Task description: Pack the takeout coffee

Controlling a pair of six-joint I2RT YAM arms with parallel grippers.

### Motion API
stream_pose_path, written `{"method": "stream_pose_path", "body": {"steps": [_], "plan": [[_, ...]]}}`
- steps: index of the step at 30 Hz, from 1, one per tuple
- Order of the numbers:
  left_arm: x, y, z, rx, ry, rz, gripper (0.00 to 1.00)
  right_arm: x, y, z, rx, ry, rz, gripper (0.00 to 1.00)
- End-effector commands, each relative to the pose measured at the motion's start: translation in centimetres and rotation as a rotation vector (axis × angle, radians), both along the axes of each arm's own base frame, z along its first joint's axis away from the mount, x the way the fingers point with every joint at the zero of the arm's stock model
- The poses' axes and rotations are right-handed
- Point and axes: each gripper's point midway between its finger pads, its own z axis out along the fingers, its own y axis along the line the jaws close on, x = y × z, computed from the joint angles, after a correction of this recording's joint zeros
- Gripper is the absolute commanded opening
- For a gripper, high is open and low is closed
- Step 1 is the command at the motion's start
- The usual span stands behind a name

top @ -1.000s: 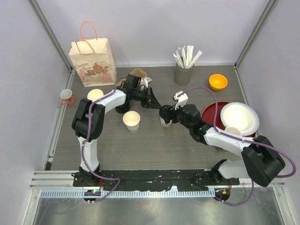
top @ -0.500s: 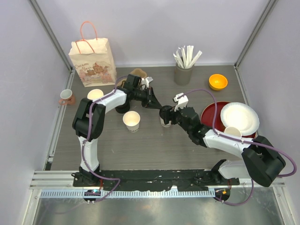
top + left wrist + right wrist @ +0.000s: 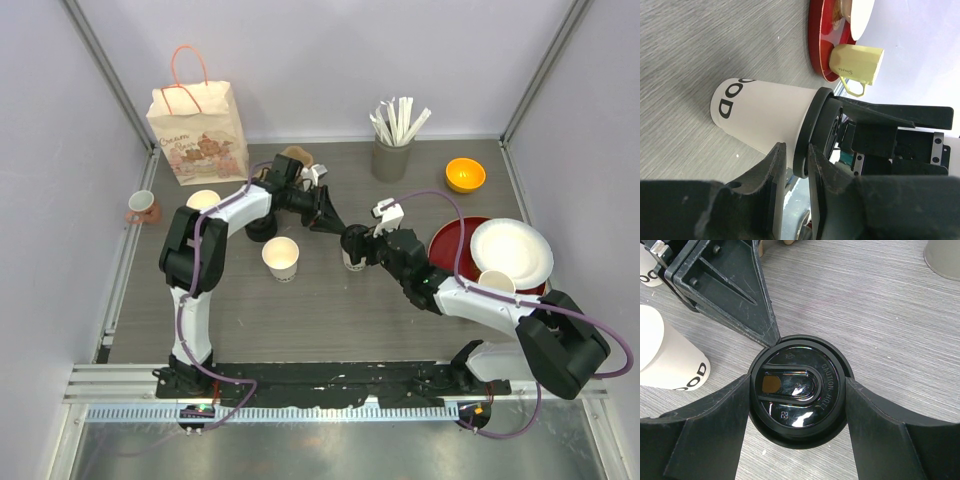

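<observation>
A round dark red tray [image 3: 821,40] carries a white paper plate [image 3: 512,252] and a pale yellow handled mug [image 3: 857,61]. Beyond the tray's far edge sit a small orange bowl [image 3: 465,174] and a grey cylindrical holder [image 3: 390,160] filled with white paper-wrapped sticks [image 3: 398,118]. Just off the tray, on the side facing an open cream paper cup [image 3: 281,258], stands the takeout coffee [image 3: 760,117], a small tapered cream-white paper cup on the grey wood-grain tabletop [image 3: 330,320]. It is upright with its long axis vertical, its narrow base down and its wide mouth up under a round black plastic lid [image 3: 797,405]. Black letters run along its side near the base, and the glossy lid bears raised caution wording around an oblong recess. The right gripper [image 3: 797,382] reaches in from the side, nearly level, its fingers spread wide and pressed against opposite sides of the lid's rim, holding the cup. The left gripper [image 3: 796,150] has its jaws slightly parted, with the lid's edge in the narrow gap but not clamped.
</observation>
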Motion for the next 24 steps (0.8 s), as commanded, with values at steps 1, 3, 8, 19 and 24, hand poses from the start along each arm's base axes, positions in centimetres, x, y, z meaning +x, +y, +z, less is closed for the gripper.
{"method": "stream_pose_path", "body": {"steps": [1, 3, 8, 19, 24], "plan": [[-0.9, 0.6, 0.6, -0.011, 0.024, -0.011, 0.27, -3.5, -2.4, -7.7, -0.161, 0.245, -0.003, 0.36], [-1.3, 0.7, 0.5, -0.01, 0.03, -0.016, 0.27, -3.4, -2.3, -7.8, -0.164, 0.247, 0.001, 0.36], [-2.5, 1.2, 0.2, -0.007, 0.043, -0.023, 0.24, -3.1, -2.1, -7.6, -0.166, 0.245, 0.007, 0.36], [-4.0, 3.1, -7.7, 0.192, 0.123, 0.037, 0.0, -3.3, -2.4, -8.3, -0.176, 0.267, -0.009, 0.35], [-4.6, 4.4, -11.5, 0.317, 0.2, 0.063, 0.0, -3.5, -2.8, -8.4, -0.176, 0.267, -0.025, 0.35]]}}
